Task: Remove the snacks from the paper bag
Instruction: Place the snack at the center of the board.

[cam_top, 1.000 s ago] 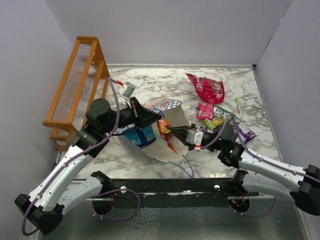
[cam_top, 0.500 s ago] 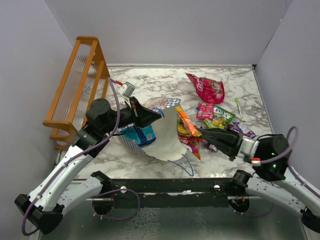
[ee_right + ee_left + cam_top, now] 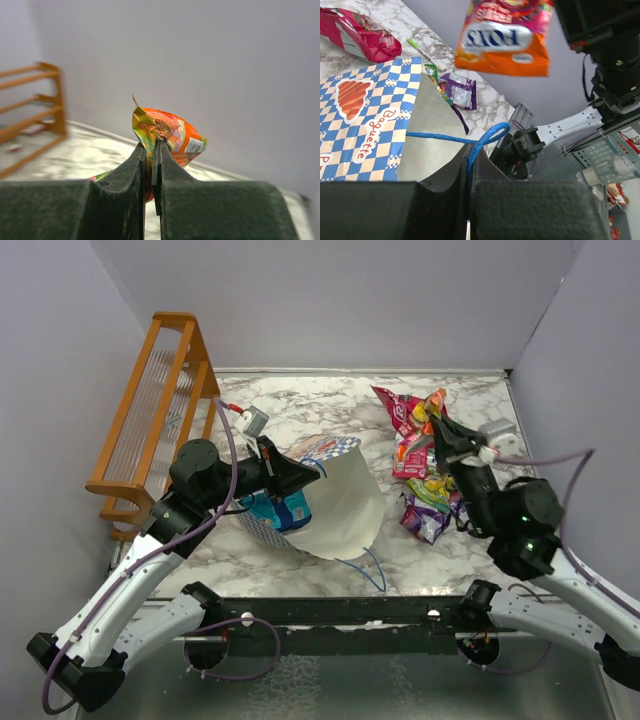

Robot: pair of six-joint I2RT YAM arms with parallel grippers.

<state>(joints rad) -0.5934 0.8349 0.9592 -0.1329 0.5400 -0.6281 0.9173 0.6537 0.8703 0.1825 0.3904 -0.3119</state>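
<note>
Our right jaws pinch a crinkled orange foil snack packet [image 3: 167, 132], lifted off the marble table [image 3: 300, 400] above the loose foil packets [image 3: 425, 505]; our left jaws clamp the thin blue cord handle [image 3: 487, 137] of the beige checkered paper bag [image 3: 345, 505].

The orange packet [image 3: 167, 131] hung clear of the marble, one edge pinched between the right fingers [image 3: 131, 172]. The pink-red packet [image 3: 403, 412] lay just beside them, and the green-yellow packet [image 3: 428, 486] and purple packet [image 3: 424, 521] lay below. The paper bag [image 3: 340, 505], beige with a blue-white checked band, gaped open with its blue cord handle [image 3: 482, 142] clamped in the left fingers [image 3: 445, 177], and a blue packet [image 3: 276, 508] showed in it just beneath them.
</note>
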